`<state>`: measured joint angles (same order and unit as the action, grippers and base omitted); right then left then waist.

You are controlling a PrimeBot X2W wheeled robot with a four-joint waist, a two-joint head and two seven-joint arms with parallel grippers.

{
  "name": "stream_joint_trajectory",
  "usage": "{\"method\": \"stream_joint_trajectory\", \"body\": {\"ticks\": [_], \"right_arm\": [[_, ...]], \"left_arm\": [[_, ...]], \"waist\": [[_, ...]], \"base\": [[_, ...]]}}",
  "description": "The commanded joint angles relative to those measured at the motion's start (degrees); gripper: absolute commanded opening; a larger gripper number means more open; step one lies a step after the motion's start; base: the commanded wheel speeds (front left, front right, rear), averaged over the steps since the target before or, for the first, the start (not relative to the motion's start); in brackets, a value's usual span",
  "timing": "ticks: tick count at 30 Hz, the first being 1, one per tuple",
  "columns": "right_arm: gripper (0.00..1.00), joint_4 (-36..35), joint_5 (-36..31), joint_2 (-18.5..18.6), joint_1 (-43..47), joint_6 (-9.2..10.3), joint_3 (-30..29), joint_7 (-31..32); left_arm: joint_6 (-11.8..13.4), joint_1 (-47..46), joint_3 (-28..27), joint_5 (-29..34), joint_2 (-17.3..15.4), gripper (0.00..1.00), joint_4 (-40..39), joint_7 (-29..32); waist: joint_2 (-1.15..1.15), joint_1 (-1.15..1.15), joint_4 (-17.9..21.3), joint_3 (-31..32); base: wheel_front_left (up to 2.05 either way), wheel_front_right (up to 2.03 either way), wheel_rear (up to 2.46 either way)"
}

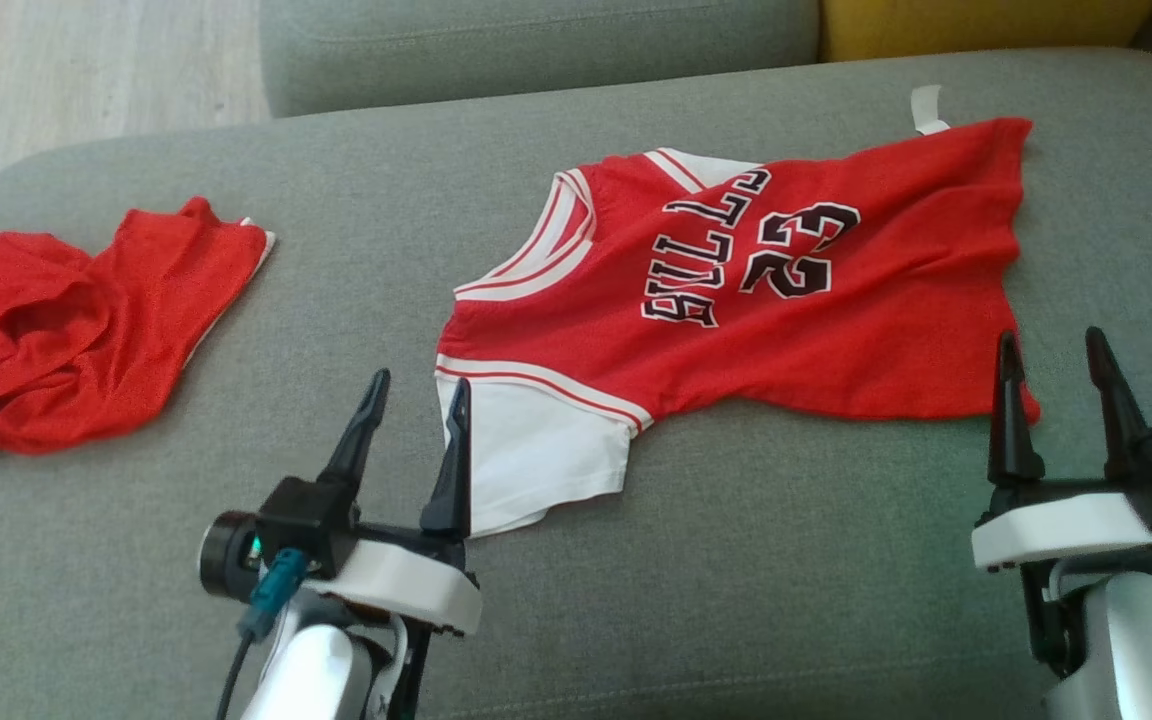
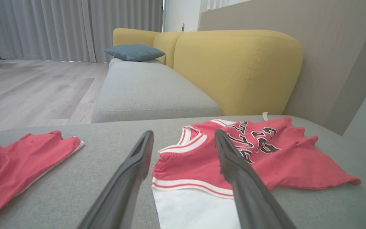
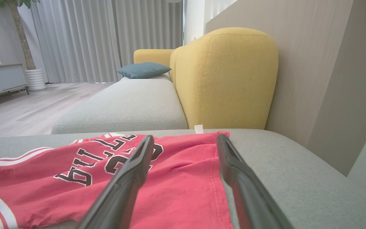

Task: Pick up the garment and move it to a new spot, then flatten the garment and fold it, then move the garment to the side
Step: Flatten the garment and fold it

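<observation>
"Lying spread on the grey fabric sofa cushion (image 1: 736,560), that red-and-white number-23 jersey (image 1: 836,330)?"
"Yes; left gripper (image 1: 421,380) gapes empty by its white sleeve (image 1: 536,450); right gripper (image 1: 1050,336) gapes empty at the hem corner (image 1: 1024,403)."

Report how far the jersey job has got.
Looks done: the Bulls jersey lies spread nearly flat, print up, on the grey sofa seat. In hand: nothing; the left gripper, open, is by its white sleeve, the right gripper, open, by its hem. Left: folding it and moving it aside. A second red garment lies crumpled at the left.
</observation>
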<state>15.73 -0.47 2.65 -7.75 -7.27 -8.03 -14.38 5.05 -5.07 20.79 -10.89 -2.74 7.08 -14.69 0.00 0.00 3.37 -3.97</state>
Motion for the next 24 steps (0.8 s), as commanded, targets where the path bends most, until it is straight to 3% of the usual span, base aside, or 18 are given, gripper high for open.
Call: {"method": "stream_joint_trajectory", "body": {"ticks": [1,7,13,24], "right_arm": [[1.0,-2.58,0.45,0.24,-1.89,-0.22,1.52,-0.17],[1.0,-5.29,0.7,0.23,-2.08,-0.22,0.94,0.86],[1.0,-7.79,0.99,0.23,-2.91,-0.22,0.03,1.65],[1.0,-9.15,1.14,0.23,-3.37,-0.22,-1.33,1.94]], "left_arm": [[0.25,-2.32,-1.48,0.03,-0.14,1.0,-1.11,-0.31],[0.22,-3.45,1.23,-2.17,-0.14,1.0,7.68,-0.02],[1.6,-7.38,3.73,-1.67,-0.14,1.0,17.58,6.51],[4.79,-9.54,4.9,-1.83,-0.58,1.0,24.34,15.56]], "waist": [[0.0,0.0,0.32,-0.3],[0.0,0.0,0.99,-1.66],[0.0,0.0,2.09,-3.69],[0.0,0.0,3.25,-4.21]], "base": [[0.0,0.0,0.0],[0.0,0.0,0.0],[0.0,0.0,0.0],[0.0,0.0,0.0]]}}
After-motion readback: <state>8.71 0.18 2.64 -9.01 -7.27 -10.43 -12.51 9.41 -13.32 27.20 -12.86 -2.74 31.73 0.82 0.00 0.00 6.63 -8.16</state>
